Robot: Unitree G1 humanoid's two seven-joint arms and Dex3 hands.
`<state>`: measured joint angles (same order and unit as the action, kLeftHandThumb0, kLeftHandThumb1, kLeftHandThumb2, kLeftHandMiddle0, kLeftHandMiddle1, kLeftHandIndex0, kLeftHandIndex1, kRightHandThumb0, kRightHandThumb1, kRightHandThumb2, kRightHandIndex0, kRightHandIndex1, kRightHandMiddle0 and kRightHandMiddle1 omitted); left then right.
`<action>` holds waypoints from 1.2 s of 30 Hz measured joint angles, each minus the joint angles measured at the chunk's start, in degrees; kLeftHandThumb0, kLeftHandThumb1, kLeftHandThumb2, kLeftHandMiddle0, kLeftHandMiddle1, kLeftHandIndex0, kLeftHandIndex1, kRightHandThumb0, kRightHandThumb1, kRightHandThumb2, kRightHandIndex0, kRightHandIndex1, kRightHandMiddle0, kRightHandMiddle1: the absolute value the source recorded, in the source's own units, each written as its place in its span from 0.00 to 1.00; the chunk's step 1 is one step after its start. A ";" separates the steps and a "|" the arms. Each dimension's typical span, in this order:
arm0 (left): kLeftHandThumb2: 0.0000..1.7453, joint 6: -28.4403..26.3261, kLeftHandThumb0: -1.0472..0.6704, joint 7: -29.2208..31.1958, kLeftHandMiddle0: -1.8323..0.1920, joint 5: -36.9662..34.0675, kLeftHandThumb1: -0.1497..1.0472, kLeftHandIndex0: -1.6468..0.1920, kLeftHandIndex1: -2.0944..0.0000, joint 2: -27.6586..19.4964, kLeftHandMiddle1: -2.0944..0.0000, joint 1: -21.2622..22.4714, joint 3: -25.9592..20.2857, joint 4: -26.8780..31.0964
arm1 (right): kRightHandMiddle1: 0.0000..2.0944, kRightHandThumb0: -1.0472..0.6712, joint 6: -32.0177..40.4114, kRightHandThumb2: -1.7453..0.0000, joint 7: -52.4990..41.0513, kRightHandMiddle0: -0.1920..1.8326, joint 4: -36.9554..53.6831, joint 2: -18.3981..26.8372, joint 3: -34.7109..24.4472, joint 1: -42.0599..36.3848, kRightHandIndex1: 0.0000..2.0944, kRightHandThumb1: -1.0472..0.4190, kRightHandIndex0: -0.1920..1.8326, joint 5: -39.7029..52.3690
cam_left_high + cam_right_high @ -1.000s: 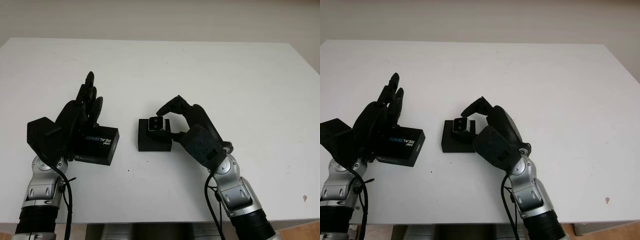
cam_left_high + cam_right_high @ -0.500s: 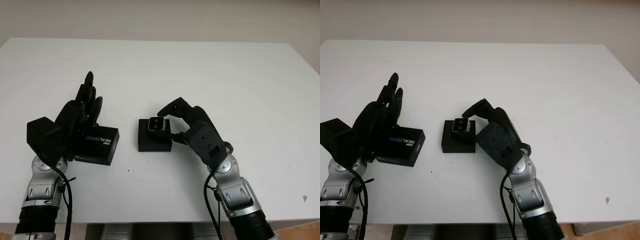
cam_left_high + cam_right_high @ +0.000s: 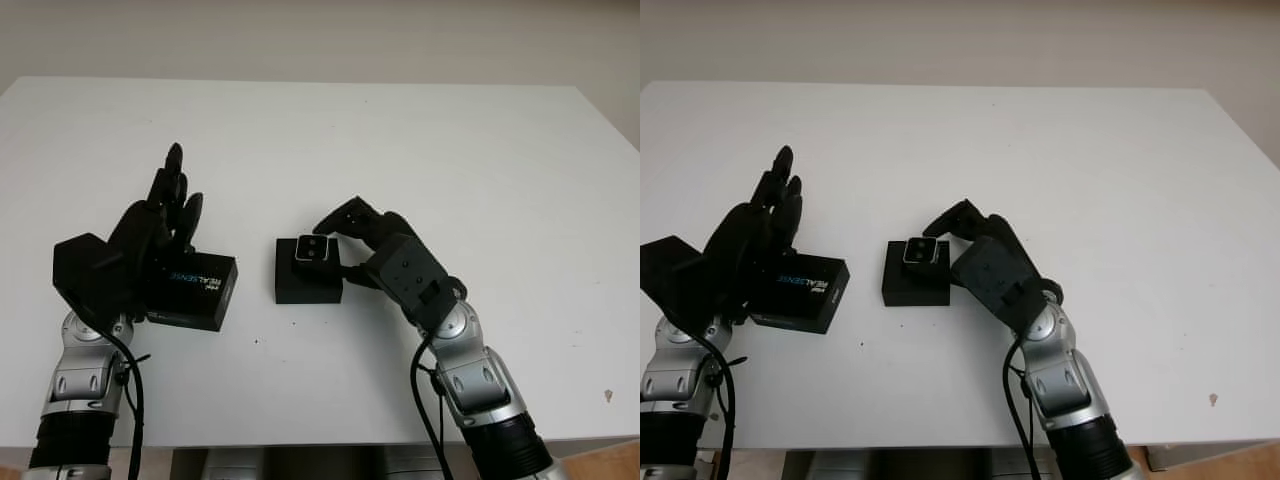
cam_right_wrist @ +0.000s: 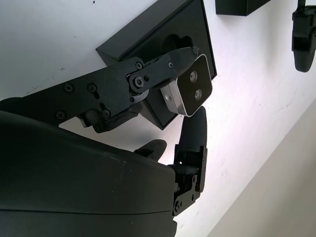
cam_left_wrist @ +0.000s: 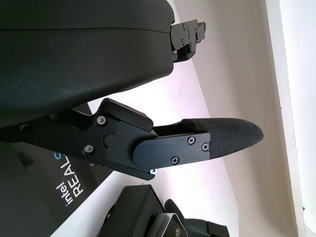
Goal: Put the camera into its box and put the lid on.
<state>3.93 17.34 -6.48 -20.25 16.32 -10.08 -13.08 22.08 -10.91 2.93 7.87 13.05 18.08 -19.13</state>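
So the right hand (image 3: 352, 232) has its fingers pinched on the little silver camera (image 3: 314, 249), holding it right at the top of the open black box (image 3: 308, 283) mid-table. The lid (image 3: 193, 291) lies well off to the left under the open left hand (image 3: 150, 240), so that hand's way closer for the lid.

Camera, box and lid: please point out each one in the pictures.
camera (image 3: 315, 249), left eye view, its silver front face.
box (image 3: 300, 288), left eye view, its near black side.
lid (image 3: 205, 285), left eye view, its printed top.
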 measured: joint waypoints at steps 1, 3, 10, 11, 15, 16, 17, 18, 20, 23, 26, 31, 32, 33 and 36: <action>0.32 -0.01 0.12 0.00 1.00 -0.10 1.00 1.00 1.00 0.00 1.00 0.00 -0.01 0.00 | 0.77 0.39 -0.02 0.97 -0.35 0.25 -0.05 0.09 0.01 0.11 0.21 0.04 0.22 0.05; 0.32 -0.01 0.12 -0.02 1.00 -0.15 1.00 1.00 1.00 0.00 1.00 0.00 -0.01 0.01 | 0.77 0.39 -0.50 0.97 -0.88 0.26 -0.37 0.29 0.03 0.25 0.21 0.04 0.22 0.29; 0.32 -0.12 0.11 -0.53 1.00 -0.09 1.00 1.00 1.00 0.00 1.00 0.00 -0.03 0.22 | 0.78 0.38 -3.18 0.97 -2.08 0.26 -2.56 0.77 0.06 0.89 0.21 0.05 0.22 1.27; 0.32 -0.12 0.11 -0.63 1.00 -0.07 1.00 1.00 1.00 0.00 1.00 -0.01 -0.03 0.29 | 0.78 0.38 -3.81 0.97 -2.42 0.26 -2.97 0.87 0.13 0.92 0.22 0.05 0.22 1.39; 0.32 -0.13 0.11 -0.99 1.00 0.08 1.00 1.00 1.00 0.00 1.00 0.00 -0.02 0.51 | 0.78 0.38 -4.99 0.97 -2.97 0.26 -4.52 1.01 0.98 1.11 0.23 0.05 0.21 1.76; 0.32 -0.13 0.11 -0.99 1.00 0.09 1.00 1.00 1.00 0.00 1.00 -0.01 -0.02 0.51 | 0.78 0.38 -5.10 0.97 -2.99 0.26 -4.75 1.04 1.00 1.21 0.23 0.05 0.21 1.78; 0.32 -0.13 0.11 -0.99 1.00 0.08 1.00 1.00 1.00 0.00 1.00 -0.01 -0.03 0.51 | 0.78 0.38 -5.25 0.97 -3.00 0.26 -4.97 1.08 1.03 1.29 0.23 0.05 0.21 1.80; 0.32 -0.13 0.11 -0.99 1.00 0.08 1.00 1.00 1.00 0.00 1.00 -0.01 -0.02 0.51 | 0.78 0.38 -5.42 0.97 -3.01 0.26 -5.23 1.08 1.06 1.38 0.23 0.05 0.21 1.81; 0.32 -0.12 0.11 -0.99 1.00 0.09 1.00 1.00 1.00 0.00 1.00 -0.01 -0.02 0.52 | 0.78 0.38 -5.65 0.97 -3.05 0.26 -5.75 1.06 1.10 1.61 0.24 0.05 0.20 1.85; 0.32 -0.18 0.11 -0.98 1.00 0.02 1.00 1.00 1.00 0.00 1.00 -0.01 -0.03 0.57 | 0.78 0.38 -5.87 0.97 -3.11 0.25 -6.38 1.05 1.26 1.96 0.24 0.04 0.19 1.94; 0.31 -0.46 0.11 -0.98 1.00 -0.20 1.00 1.00 1.00 0.00 1.00 -0.02 -0.05 0.74 | 0.78 0.38 -7.07 0.97 -3.11 0.25 -7.42 1.08 1.42 2.24 0.24 0.04 0.19 1.92; 0.31 -0.70 0.10 -0.94 1.00 -0.33 1.00 1.00 1.00 0.00 1.00 -0.02 -0.08 1.00 | 0.64 0.36 -8.90 0.97 -2.86 0.18 -8.54 1.16 1.57 2.36 0.19 0.04 0.15 1.74; 0.31 -0.82 0.10 -0.94 1.00 -0.33 1.00 1.00 1.00 0.00 1.00 -0.02 -0.09 1.03 | 0.50 0.33 -9.18 0.97 -2.88 0.13 -8.58 1.39 1.86 2.35 0.13 0.05 0.12 1.42; 0.31 -0.85 0.10 -0.94 1.00 -0.33 1.00 1.00 1.00 0.00 1.00 -0.02 -0.09 1.04 | 0.37 0.30 -9.73 0.97 -2.91 0.14 -8.61 1.91 2.38 2.32 0.09 0.06 0.11 0.68; 0.31 -0.87 0.10 -0.79 1.00 -0.34 1.00 1.00 1.00 -0.09 1.00 -0.02 -0.14 1.03 | 0.12 0.22 -11.24 0.97 -2.84 0.10 -7.98 3.96 3.99 2.49 0.01 0.08 0.02 -2.83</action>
<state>3.06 16.55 -6.82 -20.34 16.30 -10.23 -12.05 10.84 -13.75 -5.05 11.83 17.04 20.58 -21.96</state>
